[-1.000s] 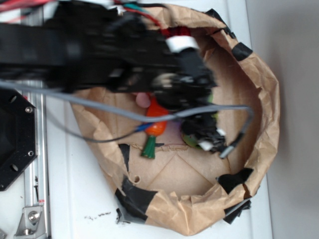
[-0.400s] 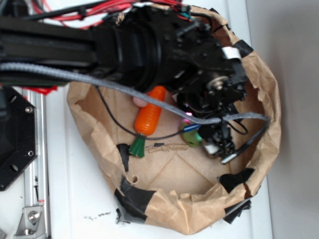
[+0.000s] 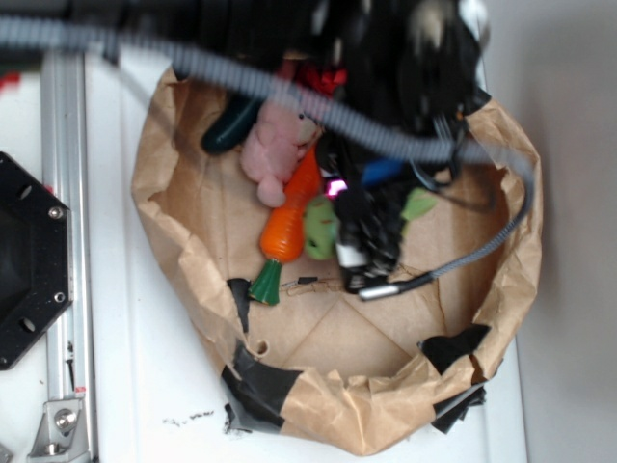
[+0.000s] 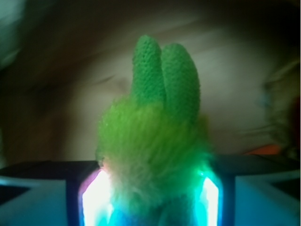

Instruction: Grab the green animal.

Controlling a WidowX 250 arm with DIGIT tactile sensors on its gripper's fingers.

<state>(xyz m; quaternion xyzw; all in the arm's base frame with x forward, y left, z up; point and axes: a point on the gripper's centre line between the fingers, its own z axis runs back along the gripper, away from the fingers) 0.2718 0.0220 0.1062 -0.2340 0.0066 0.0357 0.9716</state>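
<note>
Two fingers of gripper clenched around green animal, frame centre; fuzzy pile compresses, so toy may slip free if lifted abruptly.

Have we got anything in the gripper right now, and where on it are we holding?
Yes: the gripper is shut on the green animal, pinching its fuzzy body from both sides; its two ears stick up free above.

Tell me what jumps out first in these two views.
In the wrist view, the fuzzy green animal fills the middle, its two ears pointing up, wedged between the glowing fingers of the tool. In the exterior view, the black arm hangs over the paper-lined basket, with the orange carrot and pink bunny beside it.
</note>
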